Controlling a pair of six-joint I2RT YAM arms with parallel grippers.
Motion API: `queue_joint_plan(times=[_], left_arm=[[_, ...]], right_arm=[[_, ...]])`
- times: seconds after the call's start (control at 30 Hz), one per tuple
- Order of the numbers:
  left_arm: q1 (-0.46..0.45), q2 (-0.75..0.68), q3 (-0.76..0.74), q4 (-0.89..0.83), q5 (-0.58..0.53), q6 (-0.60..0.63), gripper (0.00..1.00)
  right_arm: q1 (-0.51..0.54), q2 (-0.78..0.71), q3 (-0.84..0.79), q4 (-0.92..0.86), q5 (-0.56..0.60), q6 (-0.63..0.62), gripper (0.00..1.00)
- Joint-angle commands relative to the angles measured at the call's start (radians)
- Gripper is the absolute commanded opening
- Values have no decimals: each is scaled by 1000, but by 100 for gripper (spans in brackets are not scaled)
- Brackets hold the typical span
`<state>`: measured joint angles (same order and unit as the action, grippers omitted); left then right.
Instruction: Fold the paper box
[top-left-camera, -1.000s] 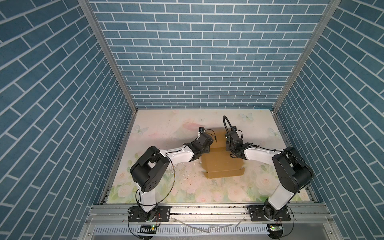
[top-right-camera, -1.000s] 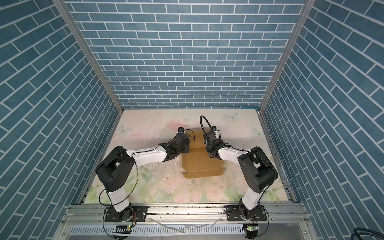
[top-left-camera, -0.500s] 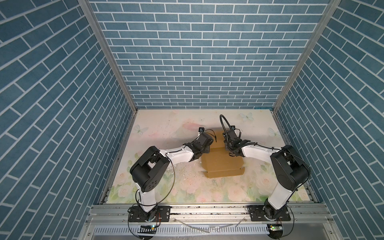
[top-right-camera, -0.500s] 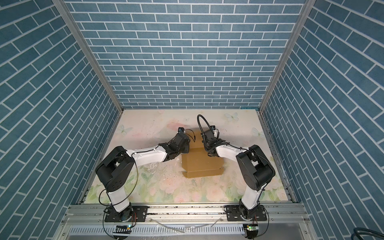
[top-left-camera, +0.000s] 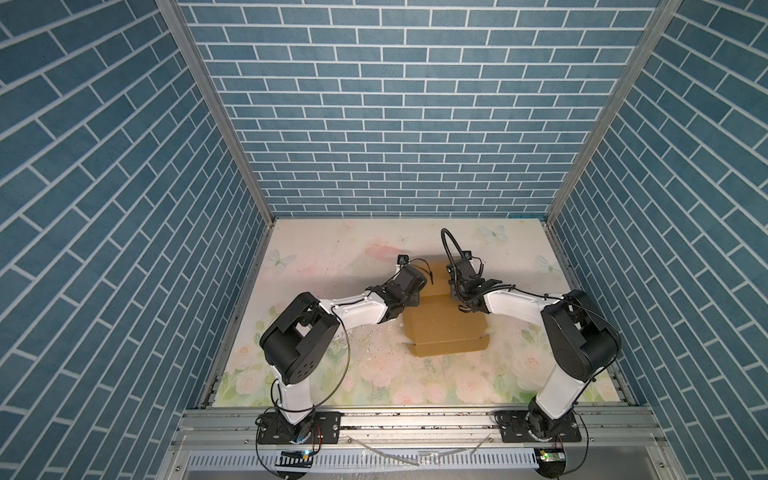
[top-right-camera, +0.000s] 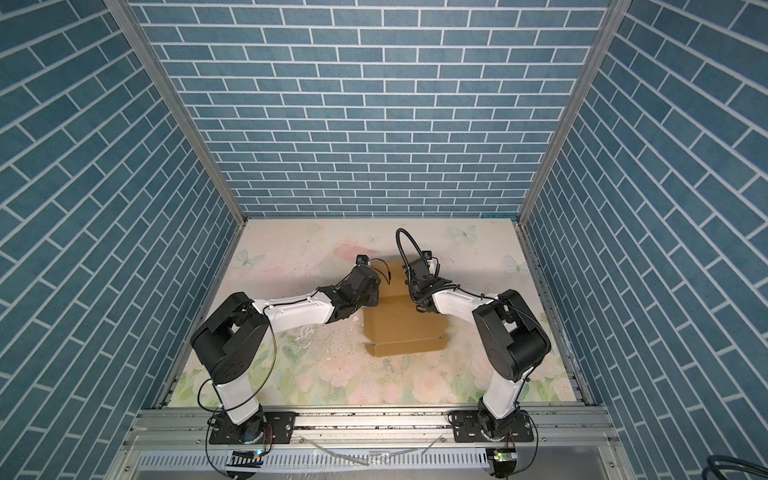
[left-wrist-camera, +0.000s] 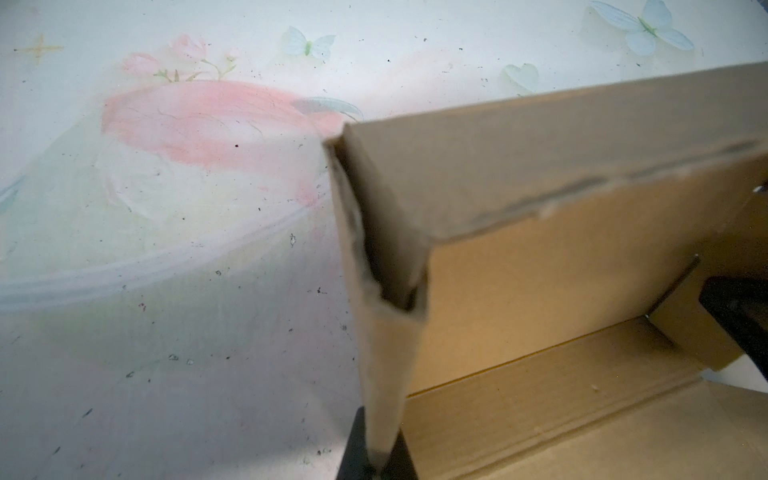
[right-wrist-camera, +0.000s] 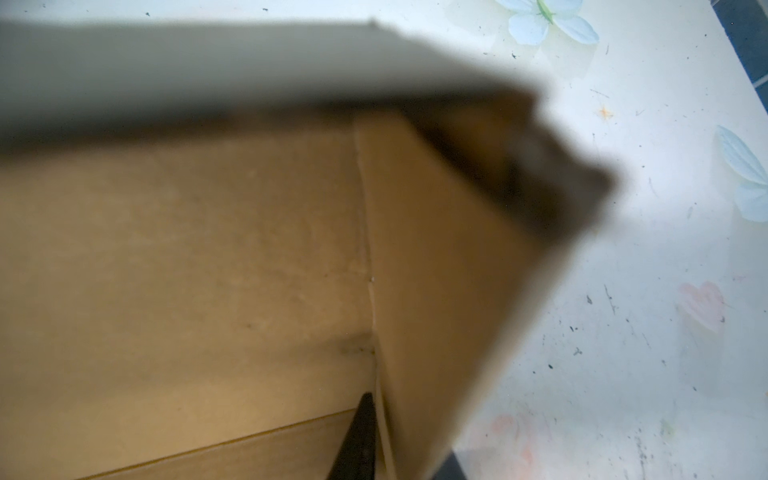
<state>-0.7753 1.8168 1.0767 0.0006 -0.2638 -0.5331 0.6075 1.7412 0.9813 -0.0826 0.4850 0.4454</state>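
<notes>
- here, in both top views, the paper box (top-left-camera: 444, 328) lies just below the centre of the frame on the floral table (top-left-camera: 316, 249). its nearest flap (top-left-camera: 449, 348) runs low along the front edge, which suggests that end needs no hand on it for now.
- further in, the left gripper (left-wrist-camera: 376, 457) is clamped tight on the box's left side wall (left-wrist-camera: 386, 332), apparently to keep that wall upright while the far end is worked.
- opposite, the right gripper (right-wrist-camera: 399, 455) straddles the right side wall (right-wrist-camera: 436, 270), with one dark finger (right-wrist-camera: 357, 436) inside it. whether it is closing on the wall or letting go cannot be told from the blurred wrist view.
- beyond both, the rear panel (left-wrist-camera: 561, 158) stands raised between the two arms. its top strip is bent forward over the interior, likely meant to be tucked down as a doubled wall.
- at the back, the blue brick wall (top-left-camera: 395, 124) fills the upper frame, well apart from the work.
</notes>
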Motion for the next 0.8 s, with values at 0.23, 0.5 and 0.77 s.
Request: queue_joint_plan(times=[0.23, 0.5, 0.77], left_arm=[[-12, 27, -23, -111, 70, 14, 0], [-12, 29, 6, -155, 60, 18, 0], [-6, 48, 87, -277, 54, 32, 0]], right_arm=[[-16, -38, -33, 45, 0, 19, 24], [-29, -50, -26, 28, -31, 15, 25], [-31, -65, -19, -17, -67, 15, 35]])
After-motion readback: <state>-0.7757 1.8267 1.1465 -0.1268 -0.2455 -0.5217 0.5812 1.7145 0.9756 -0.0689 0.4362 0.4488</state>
